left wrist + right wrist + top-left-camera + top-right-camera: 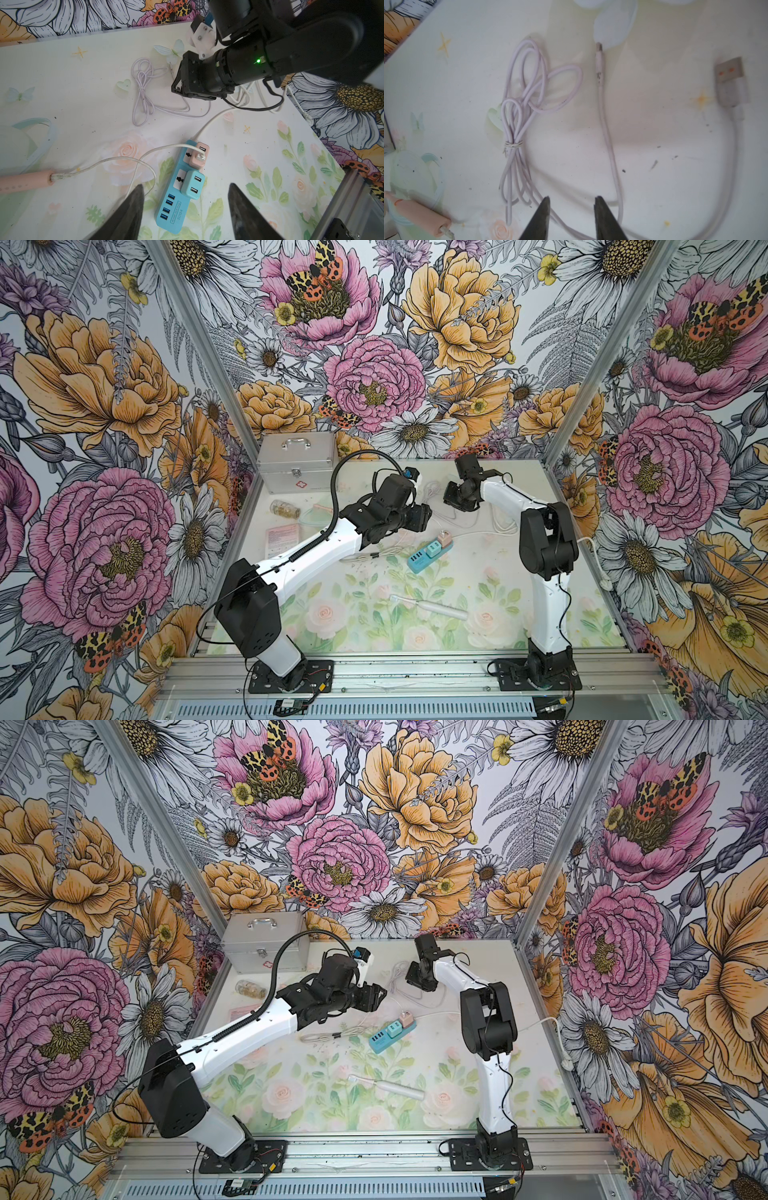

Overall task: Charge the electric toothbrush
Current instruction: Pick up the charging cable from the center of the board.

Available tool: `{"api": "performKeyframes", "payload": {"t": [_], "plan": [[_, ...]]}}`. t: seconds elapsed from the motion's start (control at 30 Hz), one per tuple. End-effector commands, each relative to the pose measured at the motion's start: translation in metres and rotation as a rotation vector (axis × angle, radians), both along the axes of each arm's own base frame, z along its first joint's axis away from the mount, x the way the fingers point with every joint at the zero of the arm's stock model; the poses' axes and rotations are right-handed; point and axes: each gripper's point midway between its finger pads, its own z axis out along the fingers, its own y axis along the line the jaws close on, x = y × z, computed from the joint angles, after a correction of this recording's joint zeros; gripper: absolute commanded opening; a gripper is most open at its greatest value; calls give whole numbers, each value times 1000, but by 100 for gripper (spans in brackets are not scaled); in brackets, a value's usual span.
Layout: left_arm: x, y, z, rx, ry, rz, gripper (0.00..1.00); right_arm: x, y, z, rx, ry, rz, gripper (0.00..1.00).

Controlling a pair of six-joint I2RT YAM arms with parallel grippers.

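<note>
Your white electric toothbrush (pixel 430 608) is just lying flat on the table (pixel 490 572), on the arm-base side of the blue power strip (pixel 428 554) and well apart from it, with nothing touching it. The left jaws hang spread wide and empty up over the strip's end with the row of USB ports. The right jaws sit farther back from the strip, over the bundled lilac cable (pixel 517 124), parted a bit with nothing between them.
</note>
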Motion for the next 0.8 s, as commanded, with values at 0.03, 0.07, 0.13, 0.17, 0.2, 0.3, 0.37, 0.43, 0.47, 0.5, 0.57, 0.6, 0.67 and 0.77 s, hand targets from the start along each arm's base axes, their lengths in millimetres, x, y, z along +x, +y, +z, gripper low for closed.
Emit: {"api": "performKeyframes", "payload": {"t": [0.03, 0.07, 0.13, 0.17, 0.2, 0.3, 0.37, 0.43, 0.47, 0.5, 0.57, 0.6, 0.67, 0.77], "plan": [[2, -8, 18, -53, -21, -3, 65, 8, -48, 27, -100, -85, -111, 47], [2, -10, 18, -53, -20, -3, 65, 7, -59, 22, -123, -76, -124, 47], [2, -16, 18, -60, -15, -4, 65, 5, -76, 13, -165, -55, -145, 47], [1, -19, 18, -58, -15, -10, 65, 6, -82, 9, -182, -50, -143, 47], [1, -23, 17, -55, -15, -10, 65, 8, -84, 6, -187, -42, -134, 47], [0, -33, 15, -62, -5, -14, 65, 10, -88, -9, -217, -13, -111, 47], [1, -37, 15, -69, -2, -8, 64, 11, -91, -20, -227, 11, -111, 47], [1, -39, 13, -73, 0, -4, 64, 12, -97, -26, -233, 24, -125, 47], [2, -39, 12, -72, 2, 1, 64, 14, -100, -29, -234, 28, -131, 47], [2, -39, 10, -71, 6, 3, 64, 15, -102, -32, -242, 32, -135, 47], [2, -39, 9, -71, 9, 3, 64, 18, -103, -40, -238, 45, -129, 46], [3, -38, 10, -74, 9, 6, 64, 20, -103, -43, -234, 47, -124, 45], [4, -36, 10, -74, 8, 12, 64, 23, -104, -49, -244, 54, -122, 43], [4, -33, 9, -76, 13, 20, 64, 24, -109, -54, -246, 63, -140, 42]]}}
